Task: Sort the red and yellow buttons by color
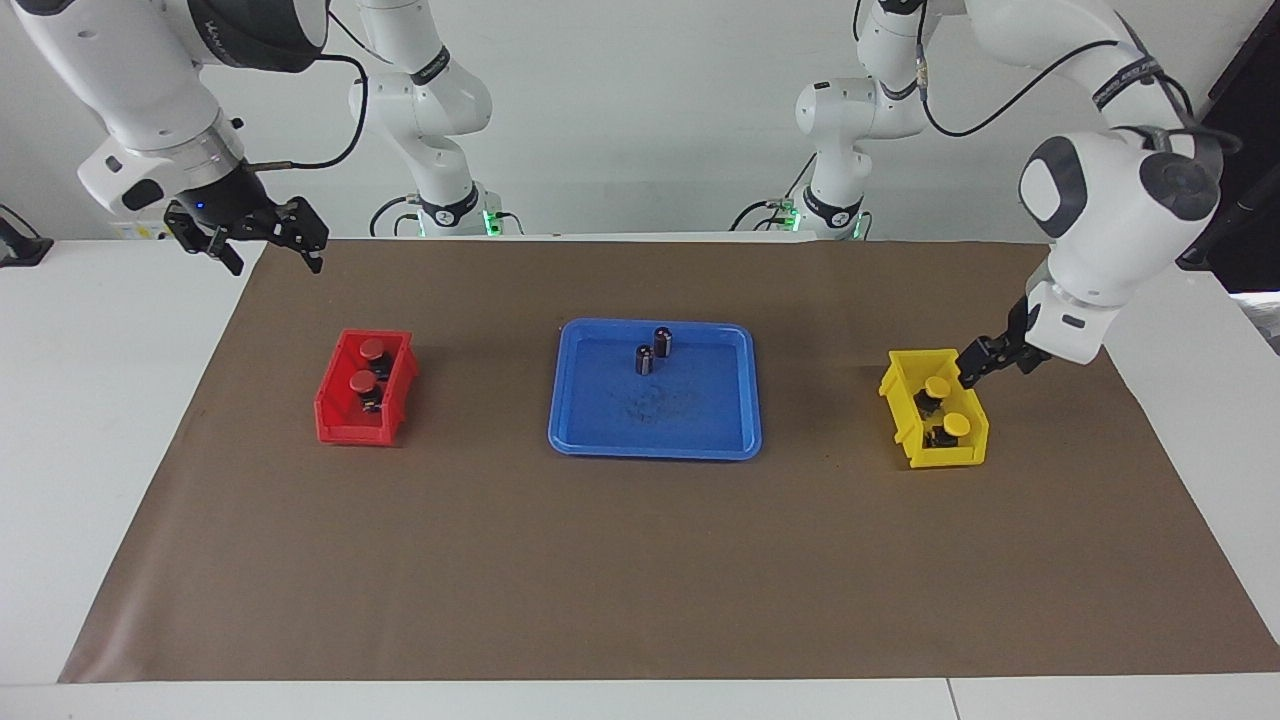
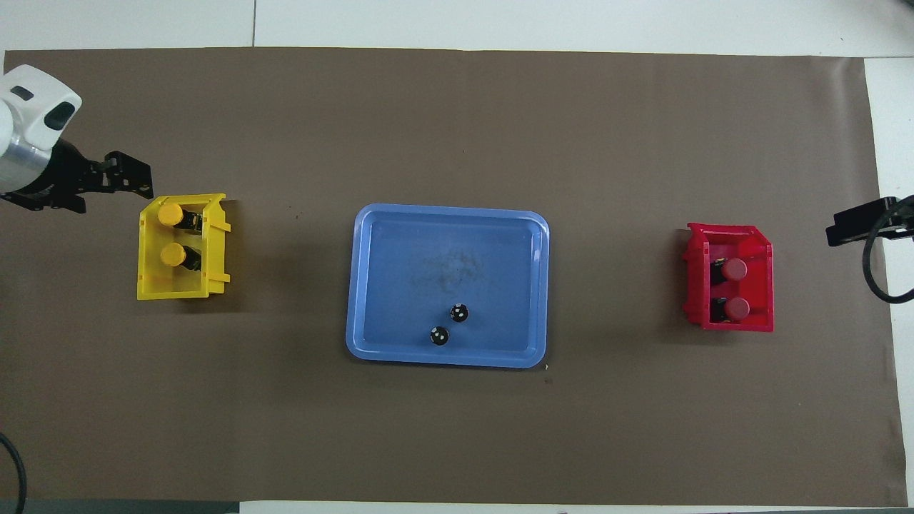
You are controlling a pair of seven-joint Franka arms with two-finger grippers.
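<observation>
Now you see both yellow buttons [image 2: 171, 235] lying on their sides in the yellow bin [image 2: 217, 246], caps toward the left arm's end; both red buttons [image 2: 734, 288] lie likewise in the red bin [image 2: 764, 325]. Left pincer [image 1: 975, 362] hangs released over the yellow bin's edge. Both views show the right pincer [image 1: 268, 243], open, waiting.

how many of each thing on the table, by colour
red buttons: 2, in the red bin
yellow buttons: 2, in the yellow bin
dark cylinders: 2, on the blue tray
bins: 2
trays: 1
total: 9
</observation>
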